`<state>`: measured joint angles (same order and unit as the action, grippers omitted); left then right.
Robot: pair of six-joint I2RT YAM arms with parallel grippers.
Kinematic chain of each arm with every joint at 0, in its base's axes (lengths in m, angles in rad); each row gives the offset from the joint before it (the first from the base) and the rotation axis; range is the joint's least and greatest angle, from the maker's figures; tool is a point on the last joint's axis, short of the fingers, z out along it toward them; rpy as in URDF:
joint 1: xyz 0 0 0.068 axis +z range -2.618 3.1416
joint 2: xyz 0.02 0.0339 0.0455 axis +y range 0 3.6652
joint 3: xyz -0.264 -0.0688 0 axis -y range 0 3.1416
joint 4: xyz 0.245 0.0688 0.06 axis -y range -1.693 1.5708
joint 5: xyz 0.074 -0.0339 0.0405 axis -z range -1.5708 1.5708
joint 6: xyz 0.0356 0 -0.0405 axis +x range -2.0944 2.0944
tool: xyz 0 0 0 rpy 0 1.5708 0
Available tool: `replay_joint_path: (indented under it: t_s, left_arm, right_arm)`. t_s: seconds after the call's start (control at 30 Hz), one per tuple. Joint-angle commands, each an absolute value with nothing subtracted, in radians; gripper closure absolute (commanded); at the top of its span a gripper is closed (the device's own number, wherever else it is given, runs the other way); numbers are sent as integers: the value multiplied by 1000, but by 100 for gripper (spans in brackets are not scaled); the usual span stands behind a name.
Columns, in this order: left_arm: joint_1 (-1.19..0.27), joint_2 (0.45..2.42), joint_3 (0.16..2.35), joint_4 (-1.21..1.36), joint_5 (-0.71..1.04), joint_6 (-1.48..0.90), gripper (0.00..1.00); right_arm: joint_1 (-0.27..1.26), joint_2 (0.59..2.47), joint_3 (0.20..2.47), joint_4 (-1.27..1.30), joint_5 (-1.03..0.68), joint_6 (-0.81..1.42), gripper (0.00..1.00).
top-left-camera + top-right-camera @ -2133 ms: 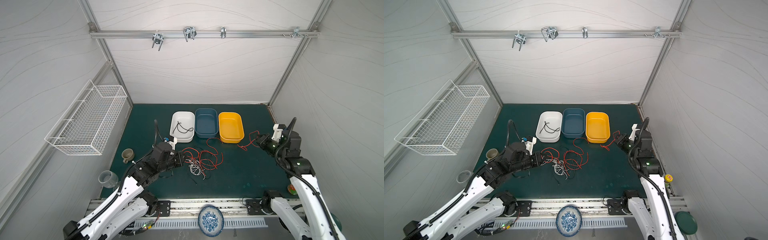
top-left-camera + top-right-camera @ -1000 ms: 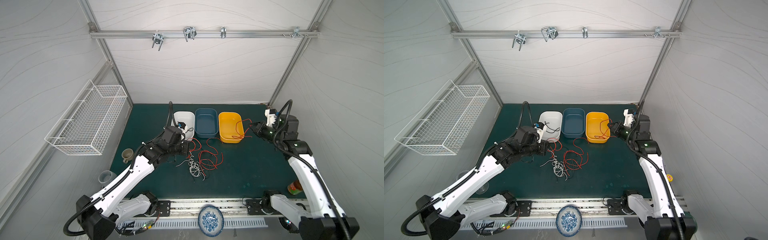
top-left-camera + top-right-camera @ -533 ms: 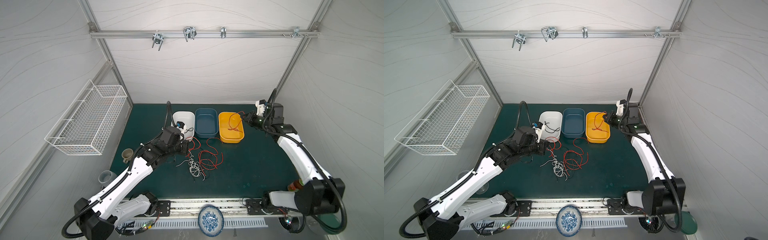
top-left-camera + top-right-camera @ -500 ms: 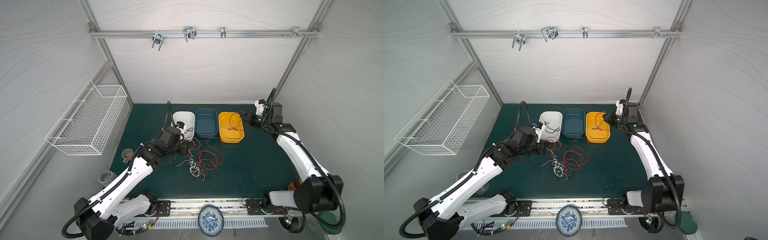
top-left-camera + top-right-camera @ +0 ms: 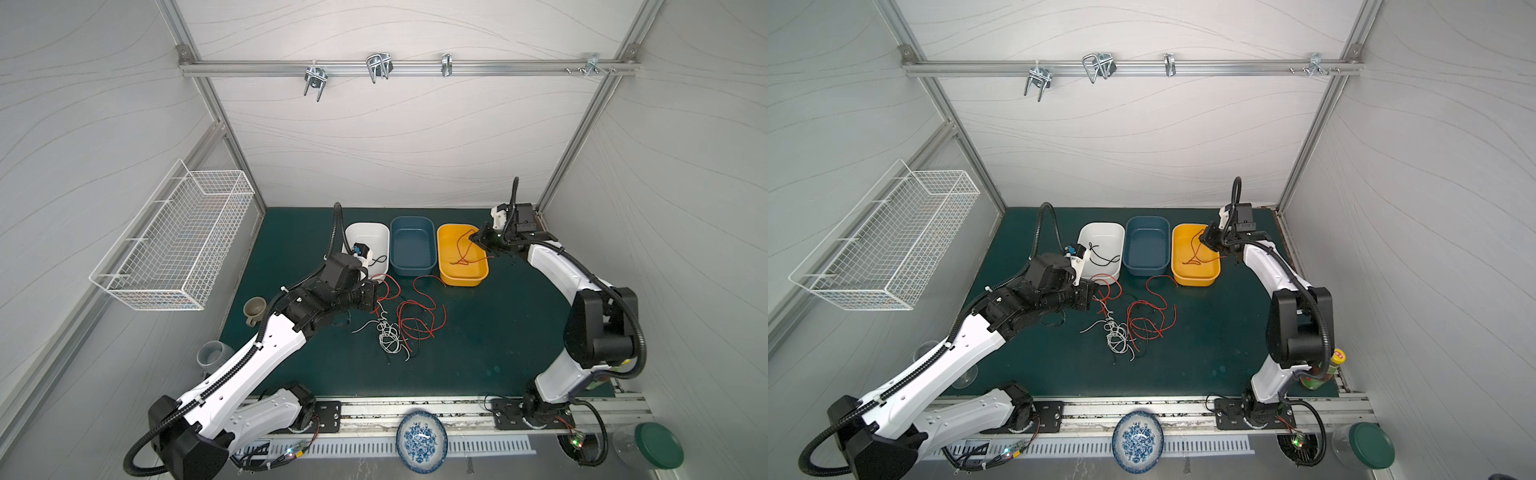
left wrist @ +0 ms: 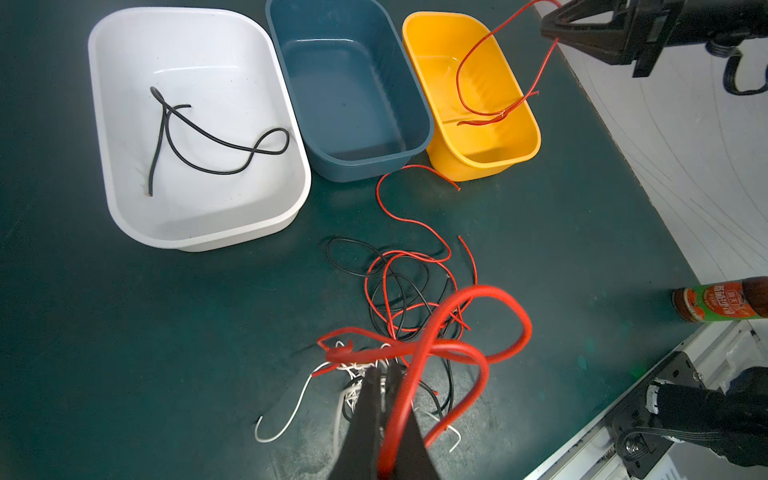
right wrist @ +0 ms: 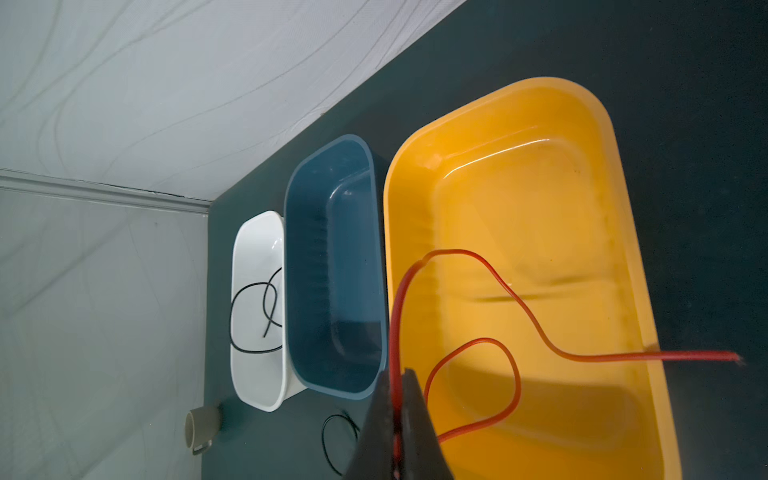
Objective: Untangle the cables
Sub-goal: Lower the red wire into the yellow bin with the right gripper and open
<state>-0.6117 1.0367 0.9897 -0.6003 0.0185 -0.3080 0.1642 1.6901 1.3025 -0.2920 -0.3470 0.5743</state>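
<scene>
The left gripper (image 6: 384, 376), jaws closed on a thin red wire (image 6: 490, 291), hangs over the tangled red, white and black cables (image 5: 388, 334) mid-bench. The right gripper (image 7: 401, 376), jaws clamped on a second red wire (image 7: 665, 356), trails it into the yellow plastic tray (image 5: 462, 280) by the far edge.

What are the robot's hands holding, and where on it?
Left gripper: a red cable from the tangle, pinched partway along. Right gripper: a second red cable, pinched near its middle, dangling into the yellow tray.

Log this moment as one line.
right fingers: shut on red cable, hanging into yellow bin | left fingers: shut on second red cable above tangle | white bin: black cable
</scene>
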Motion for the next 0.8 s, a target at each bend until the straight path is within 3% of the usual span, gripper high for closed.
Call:
replay_joint_path:
  t_s: [0.0, 0.23, 0.77]
  left_arm:
    - [-616, 1029, 995, -554, 15, -290, 100]
    - [-617, 1032, 995, -555, 14, -287, 100]
    - [-620, 1035, 993, -561, 5, -278, 100]
  right_arm:
    - [180, 1724, 1331, -271, -330, 545, 100]
    - [257, 1806, 1391, -336, -208, 465, 100]
    - [261, 2028, 1509, -417, -194, 447, 100]
